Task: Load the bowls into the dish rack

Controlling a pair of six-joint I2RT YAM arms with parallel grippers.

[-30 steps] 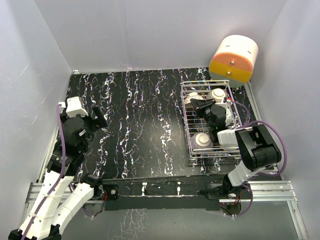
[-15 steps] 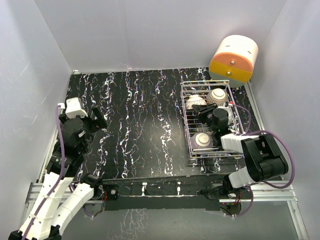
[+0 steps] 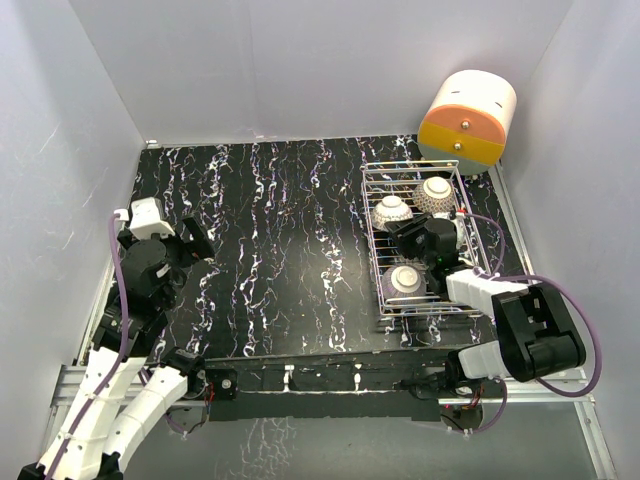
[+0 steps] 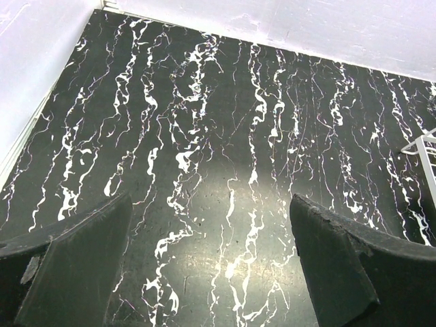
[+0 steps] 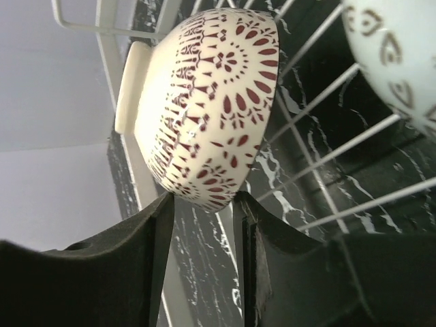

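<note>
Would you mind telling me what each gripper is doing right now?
Left gripper: open, empty.
Right gripper: partly open, straddling the red-patterned bowl at its edge, not clamping.

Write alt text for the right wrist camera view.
A cream bowl with a dark red pattern sits in the wire dish rack, seen side-on, foot ring toward the picture's left. The right gripper has its two black fingers on either side of the bowl's lower edge. A second, pale bowl shows at upper right.
</note>
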